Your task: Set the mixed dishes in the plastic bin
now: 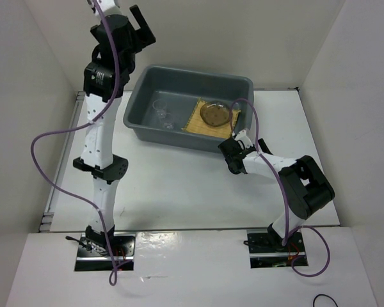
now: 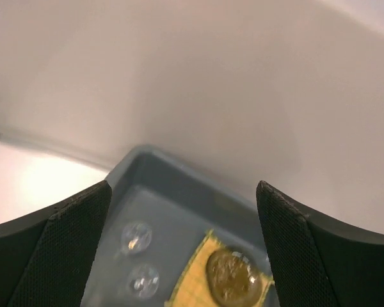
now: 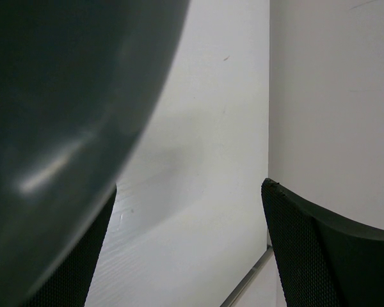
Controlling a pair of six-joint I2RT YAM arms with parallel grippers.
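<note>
We are holding left jaws spread, empty, upper left, raised near plastic bin (image 1: 139,102). Right jaws spread beside bin's near wall, centre right. Mat (image 1: 197,123), plate (image 1: 216,113) atop, two clear dishes (image 1: 161,110) lying inside bin.

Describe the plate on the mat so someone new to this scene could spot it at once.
Find the grey bin at the far side of the table. In its right half lies a yellow woven mat, and the round plate sits on top of it. The other two clear dishes lie on the bin's bare floor to the left.
</note>
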